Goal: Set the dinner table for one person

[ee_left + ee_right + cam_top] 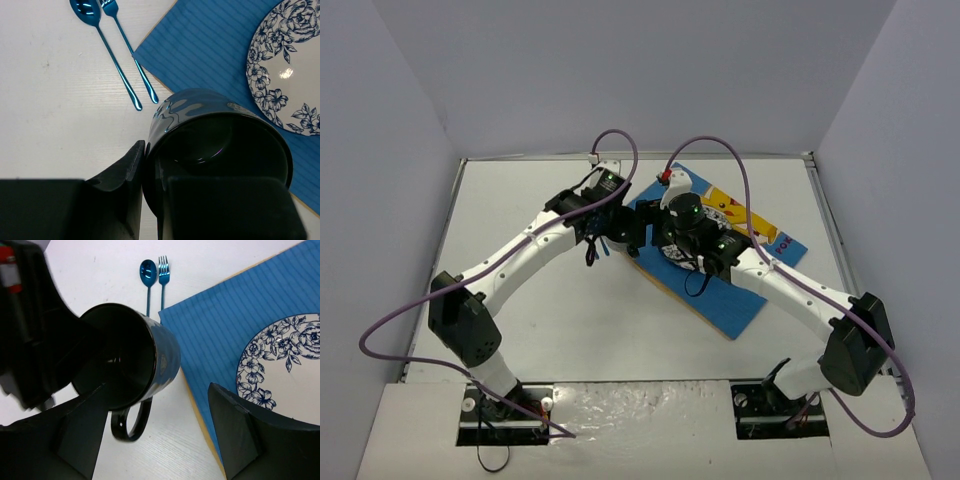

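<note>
Currently we clamp the mug (200, 107) in our left gripper (152, 165), the right gripper (161, 390) gaping near it, so releasing early would drop it.

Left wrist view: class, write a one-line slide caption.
Left gripper grips black mug by rim, near blue placemat bearing floral plate; spoon and fork lie on table.

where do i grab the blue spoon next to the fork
Probably mid-handle of the spoon, from straight above, jaws across the thin stem: it lies flat on the table, and the head of the fork crowds its bowl end.
</note>
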